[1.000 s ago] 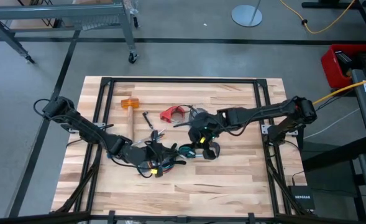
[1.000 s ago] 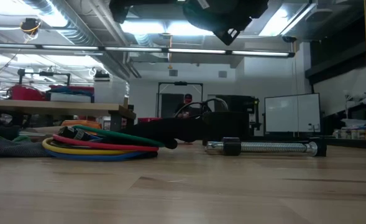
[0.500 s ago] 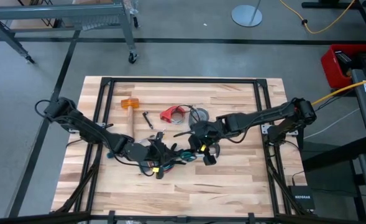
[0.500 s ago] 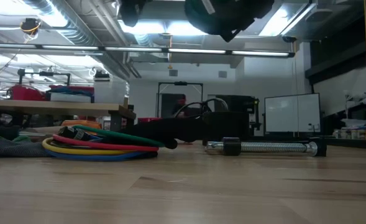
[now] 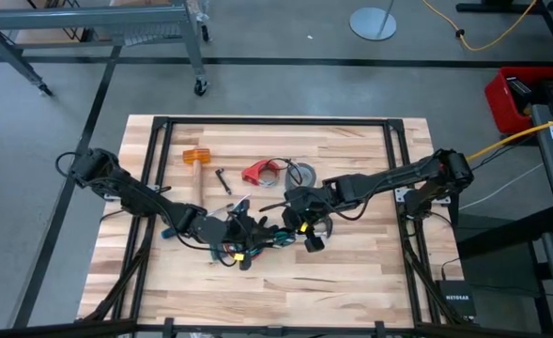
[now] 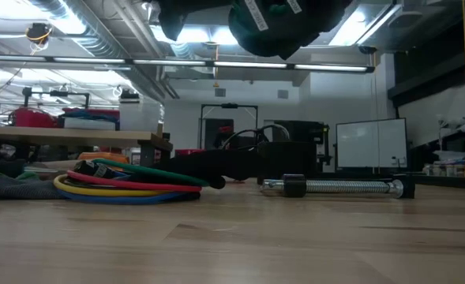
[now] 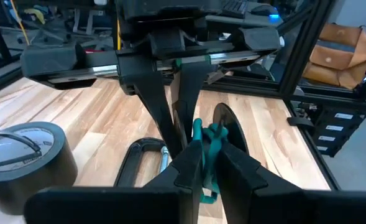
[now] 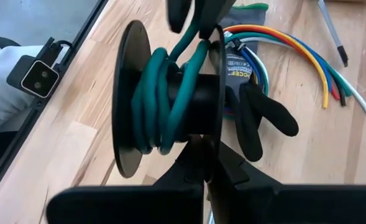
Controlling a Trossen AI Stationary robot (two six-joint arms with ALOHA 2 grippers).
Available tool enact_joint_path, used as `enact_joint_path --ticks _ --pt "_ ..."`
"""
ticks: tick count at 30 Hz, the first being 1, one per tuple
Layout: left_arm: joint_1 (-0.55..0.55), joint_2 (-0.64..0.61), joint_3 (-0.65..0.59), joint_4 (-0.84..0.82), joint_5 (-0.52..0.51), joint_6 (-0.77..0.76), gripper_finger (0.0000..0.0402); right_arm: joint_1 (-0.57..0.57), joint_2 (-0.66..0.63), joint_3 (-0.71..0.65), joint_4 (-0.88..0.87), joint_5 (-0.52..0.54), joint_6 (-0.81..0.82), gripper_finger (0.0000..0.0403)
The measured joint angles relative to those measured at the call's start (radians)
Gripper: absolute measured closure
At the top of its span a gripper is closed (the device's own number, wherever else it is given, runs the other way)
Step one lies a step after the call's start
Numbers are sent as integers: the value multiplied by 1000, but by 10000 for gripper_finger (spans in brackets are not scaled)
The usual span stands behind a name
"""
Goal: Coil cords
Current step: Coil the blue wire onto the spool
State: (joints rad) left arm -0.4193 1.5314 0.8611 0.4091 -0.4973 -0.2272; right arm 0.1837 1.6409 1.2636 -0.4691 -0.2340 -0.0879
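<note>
A black spool [image 8: 170, 99] wound with teal cord [image 8: 161, 93] hangs above the table's middle, with my right gripper [image 8: 204, 165] shut on it. My left gripper [image 7: 209, 163] faces it from the table's left, shut on the teal cord's free run [image 7: 207, 140]. In the high view the two grippers meet at the spool [image 5: 281, 230]. A looped multicoloured bundle of cords [image 8: 294, 46] lies flat on the wood below them, and shows in the low view [image 6: 121, 185] too. My left gripper pinches the teal cord [image 7: 206, 149] between its two fingertips, close to the spool. Its fingers come nearly level from the table's left. The cord runs from them onto the spool's core. My right gripper pinches the rim of one spool flange [image 8: 215, 134] between its two fingers, slanting down from the table's right. The spool is lifted clear of the table with its axle about level.
A black glove [image 8: 260, 118] lies beside the multicoloured bundle. A roll of dark tape [image 7: 21, 152], a red piece [image 5: 257, 172] and an orange-headed mallet [image 5: 194, 155] lie toward the far side. A metal clamp [image 6: 335, 187] rests on the wood.
My right gripper has carried the spool a little toward the table's left and down, rolling slightly. My left gripper has shifted a little toward the spool. The multicoloured bundle has stayed where it lay.
</note>
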Motion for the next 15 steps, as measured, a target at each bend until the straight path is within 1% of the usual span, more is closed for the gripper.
enact_joint_path --ticks 6,15 --pt "2 -2 1 1 45 23 351 0 0 0 16 -2 -1 400" --pt "2 -3 2 1 50 21 346 1 0 -2 54 -20 0 400"
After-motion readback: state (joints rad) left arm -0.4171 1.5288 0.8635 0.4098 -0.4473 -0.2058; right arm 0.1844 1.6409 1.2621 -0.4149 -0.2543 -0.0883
